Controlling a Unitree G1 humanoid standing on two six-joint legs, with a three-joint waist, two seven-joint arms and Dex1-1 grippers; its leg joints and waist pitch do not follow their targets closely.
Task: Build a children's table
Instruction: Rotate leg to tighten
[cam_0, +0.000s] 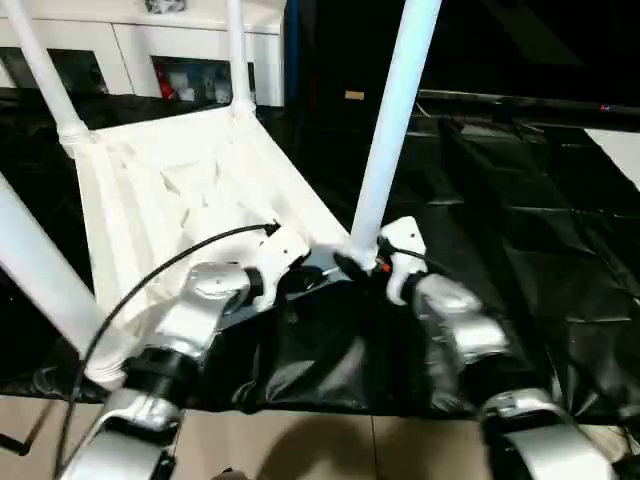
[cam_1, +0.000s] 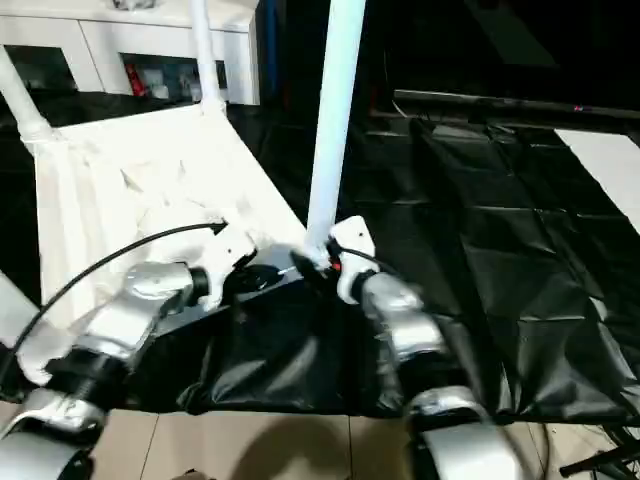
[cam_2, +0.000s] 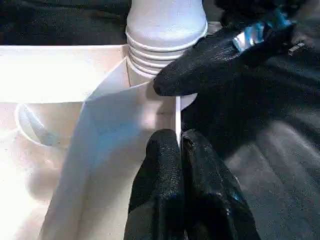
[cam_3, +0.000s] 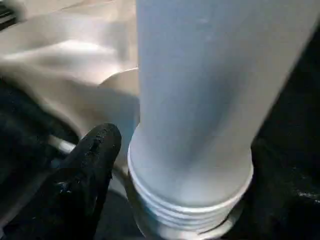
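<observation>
White plastic everywhere: from the left eye view the children's table (cam_0: 190, 190) is being shown upside down on the black-covered work table (cam_0: 520, 250), with four legs standing up from its corners, the near-right leg (cam_0: 395, 120) rising right between the two arms. The left gripper (cam_0: 300, 275) is being kept at the tabletop's near edge, the right gripper (cam_0: 365, 268) at that leg's base. The right eye view is giving the same layout, the leg (cam_1: 335, 110) looking seated. In the left wrist view, the left fingers (cam_2: 172, 175) are being held pressed together, apparently pinching the thin edge of the tabletop wall, just below the ribbed leg base (cam_2: 165, 45); the other gripper's black finger (cam_2: 210, 60) is being laid against that base. In the right wrist view one finger (cam_3: 92, 165) is being shown just beside the ribbed collar; whether the jaws are spread can't be told. Probably the last leg is being finished off; next the seating likely needs checking, then flipping the table.
</observation>
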